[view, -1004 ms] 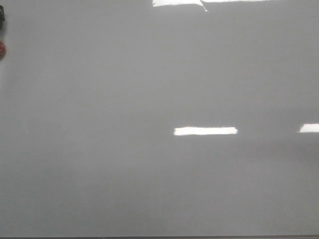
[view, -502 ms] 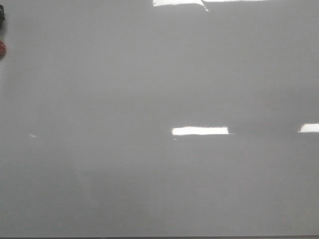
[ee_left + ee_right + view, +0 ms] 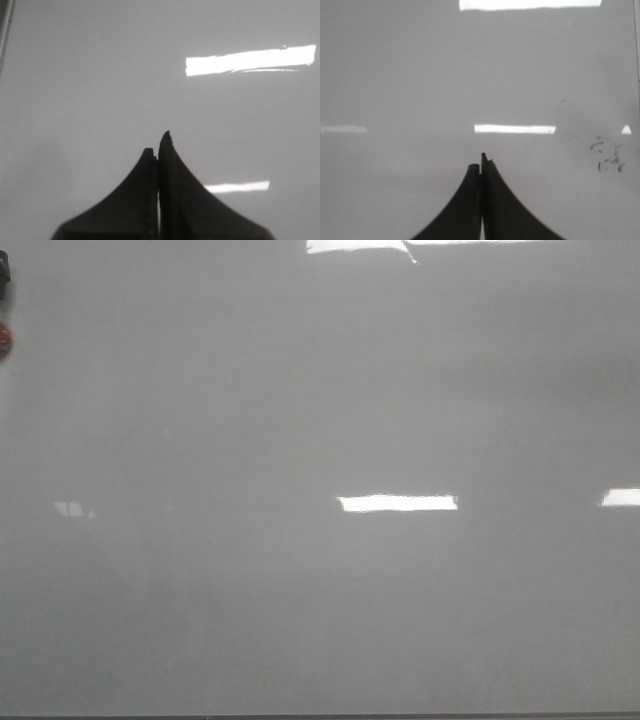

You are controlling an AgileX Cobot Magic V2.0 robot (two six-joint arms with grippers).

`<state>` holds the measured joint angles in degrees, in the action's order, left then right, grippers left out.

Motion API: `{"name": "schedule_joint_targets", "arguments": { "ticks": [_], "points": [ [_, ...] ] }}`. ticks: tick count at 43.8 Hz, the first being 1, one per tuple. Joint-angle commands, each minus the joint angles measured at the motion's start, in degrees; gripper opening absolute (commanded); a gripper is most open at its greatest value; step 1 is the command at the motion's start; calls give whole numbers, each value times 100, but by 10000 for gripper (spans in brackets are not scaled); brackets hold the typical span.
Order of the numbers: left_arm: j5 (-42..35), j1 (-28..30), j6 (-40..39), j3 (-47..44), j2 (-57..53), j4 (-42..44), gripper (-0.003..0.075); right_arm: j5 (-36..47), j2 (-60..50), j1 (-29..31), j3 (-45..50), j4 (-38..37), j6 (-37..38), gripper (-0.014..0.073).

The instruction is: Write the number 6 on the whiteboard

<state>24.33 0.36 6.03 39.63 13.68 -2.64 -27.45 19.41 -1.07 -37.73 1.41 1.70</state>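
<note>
The whiteboard [image 3: 300, 390] is a glossy pale grey surface that fills the front view, and neither gripper shows there. The number 6 is out of view. In the left wrist view my left gripper [image 3: 159, 145] hangs over bare board [image 3: 90, 90] with its dark fingers pressed together and nothing between them. In the right wrist view my right gripper [image 3: 481, 162] is likewise shut and empty over the board [image 3: 395, 75]. No pen shows in any view.
Faint black smudges [image 3: 607, 157] mark the board off to one side of the right gripper. A small dark object [image 3: 3, 265] and a red one [image 3: 3, 338] sit at the front view's left edge. The board's dark bottom edge [image 3: 320, 717] runs along that view's bottom.
The bright reflection in the middle of the front view has slid slightly left, and a faint reflection has appeared at the left. No mark has appeared on the board.
</note>
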Motion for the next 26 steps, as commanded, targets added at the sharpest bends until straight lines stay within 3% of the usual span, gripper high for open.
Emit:
{"name": "schedule_joint_targets", "arguments": {
  "ticks": [1,26],
  "points": [
    [127,0,-25,446,589,-53,-20,-136,493,3,-453,-78,-39,-67],
    [458,0,-25,120,2223,-62,-20,-484,2418,3,-315,-78,-39,-67]
  ]
}}
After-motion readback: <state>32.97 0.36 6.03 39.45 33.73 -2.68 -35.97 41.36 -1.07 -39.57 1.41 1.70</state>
